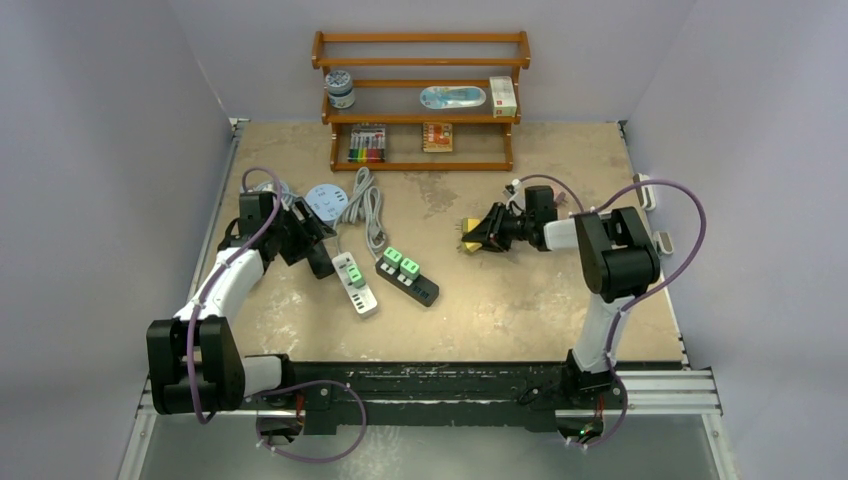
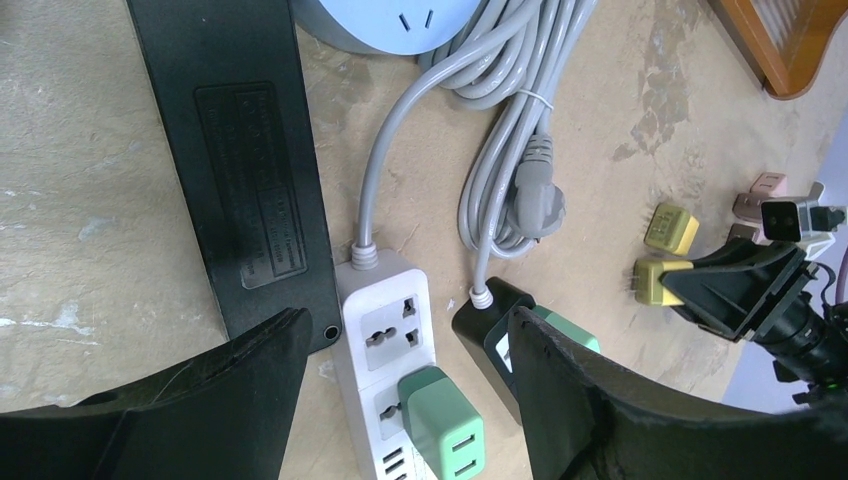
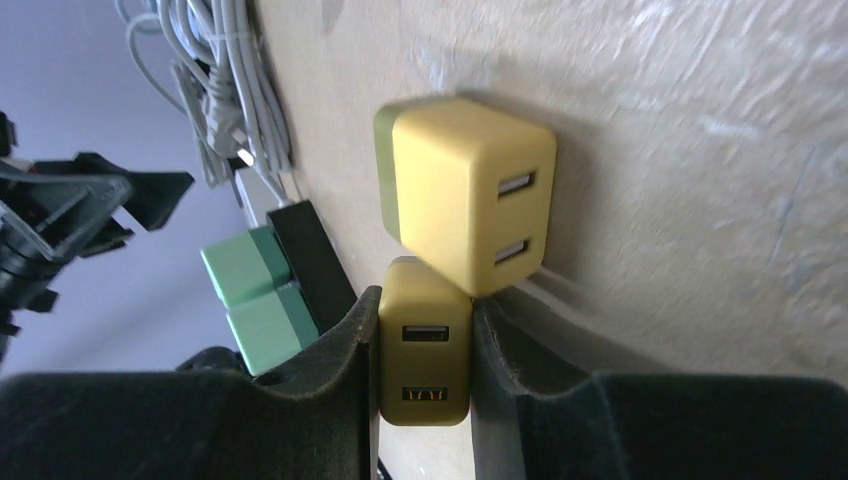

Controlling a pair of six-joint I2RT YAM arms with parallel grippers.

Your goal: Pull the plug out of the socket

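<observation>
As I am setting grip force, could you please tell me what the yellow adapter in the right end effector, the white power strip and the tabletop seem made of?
The yellow adapter: likely moulded plastic, satin; even colour, rounded edges, soft sheen.
The white power strip: probably smooth plastic, slightly glossy; clean moulded shell.
The tabletop: perhaps a worn tan board, matte; mottled scuffs, material unclear.

Soft, even overhead light fills the scene, leaving only faint shadows on the table [image 1: 500, 300]. Up close in the right wrist view, the near fingers [image 3: 200, 420] loom dark and slightly blurred.
</observation>
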